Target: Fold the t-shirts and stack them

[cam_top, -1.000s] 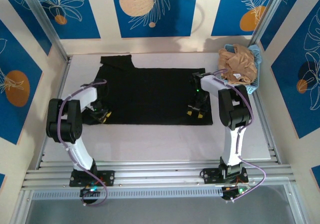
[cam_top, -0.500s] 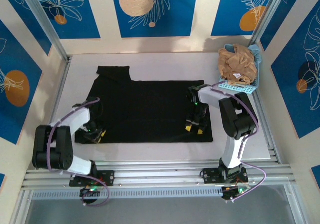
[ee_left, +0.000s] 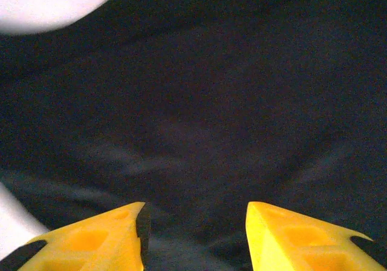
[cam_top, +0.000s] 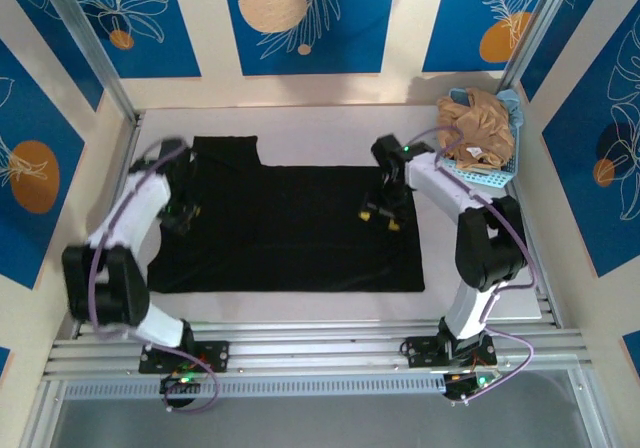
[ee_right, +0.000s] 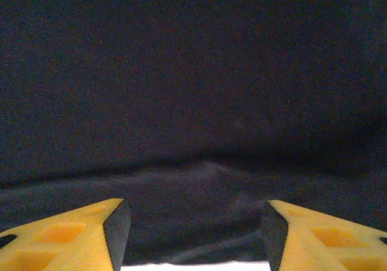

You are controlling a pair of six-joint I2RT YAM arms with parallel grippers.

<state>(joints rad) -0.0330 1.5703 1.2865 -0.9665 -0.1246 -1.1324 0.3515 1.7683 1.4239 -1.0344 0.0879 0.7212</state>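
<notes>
The black t-shirt (cam_top: pixel 290 223) lies spread flat on the white table (cam_top: pixel 300 308), print side hidden, with one sleeve at the far left. My left gripper (cam_top: pixel 184 212) hovers over its left edge, jaws open and nothing between them; the left wrist view has the yellow fingers (ee_left: pixel 115 235) apart above dark cloth (ee_left: pixel 199 101). My right gripper (cam_top: pixel 379 216) hangs open over the shirt's right part; its wrist view looks down on black cloth (ee_right: pixel 193 71) and a wrinkled hem between the spread fingers (ee_right: pixel 84 235). The tan-brown t-shirt (cam_top: pixel 478 130) sits crumpled in the basket.
A light blue perforated basket (cam_top: pixel 490 178) stands at the far right corner of the table. Metal frame posts rise at both far corners, and rails run along the near edge by the arm bases.
The black shirt's near edge was drawn toward the arm bases. Both grippers then opened, let go of it and moved back over the shirt's far half.
</notes>
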